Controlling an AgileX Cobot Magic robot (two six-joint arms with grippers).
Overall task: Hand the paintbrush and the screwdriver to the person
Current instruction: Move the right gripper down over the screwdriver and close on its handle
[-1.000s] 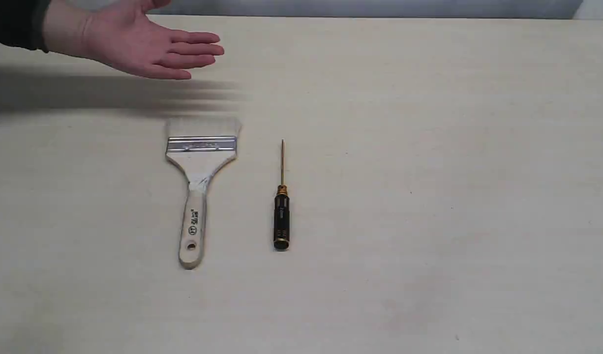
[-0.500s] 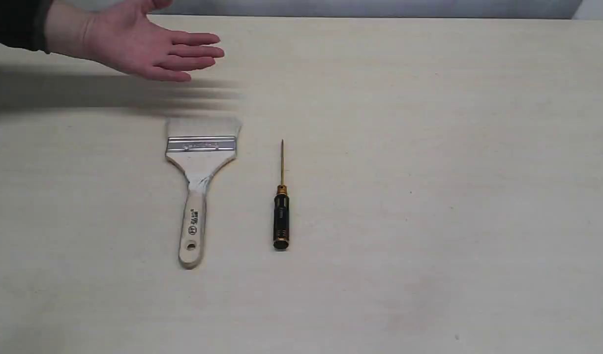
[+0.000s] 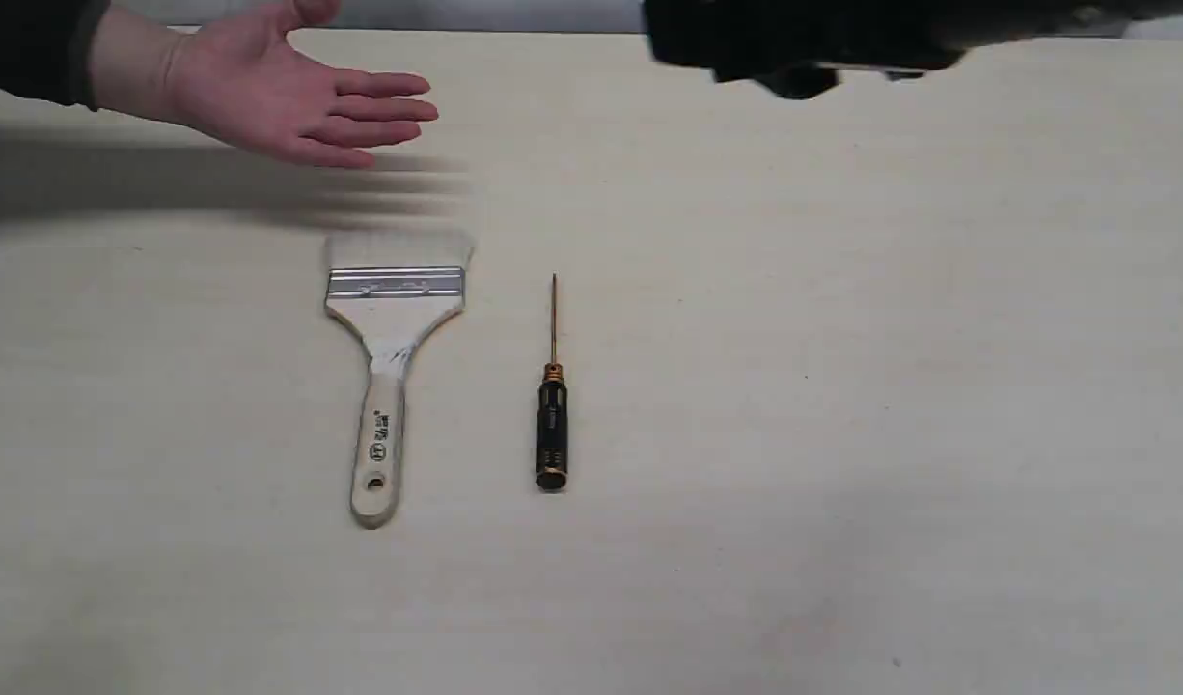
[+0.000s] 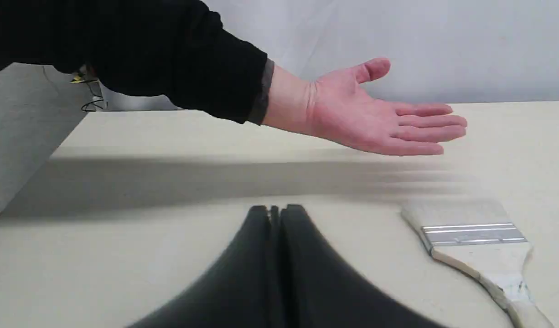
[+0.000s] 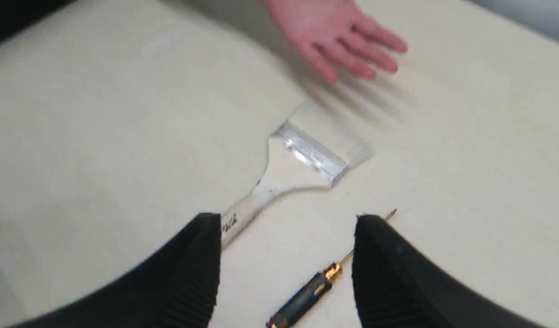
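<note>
The paintbrush (image 3: 391, 357) lies flat on the pale table (image 3: 842, 386), a little left of the middle. Its long axis runs from the near edge to the far edge. The pale bristles point away, toward the far side, and the wooden handle with its hole and black print points back toward the near edge.

The screwdriver (image 3: 553, 415) lies to the right of the brush, close but not touching, with its axis parallel to the brush's. Its thin gold shaft points to the far side and the black handle's butt to the near side. It is the shorter of the two, and its tip reaches about as far as the brush's metal ferrule.

The person's hand (image 3: 273, 97) is held open, palm up, above the far left part of the table. The fingers point to the right, and their shadow falls just beyond the bristles.

A dark, blurred part of the right arm (image 3: 794, 48) hangs over the far edge.

The right pincer (image 5: 288, 217) has its fingers partly open above the table. In its own camera the screwdriver shows in the gap between them, with the brush beyond.

The left pincer (image 4: 275, 209) has its fingers pressed together, well above the table, with the brush head near it.
</note>
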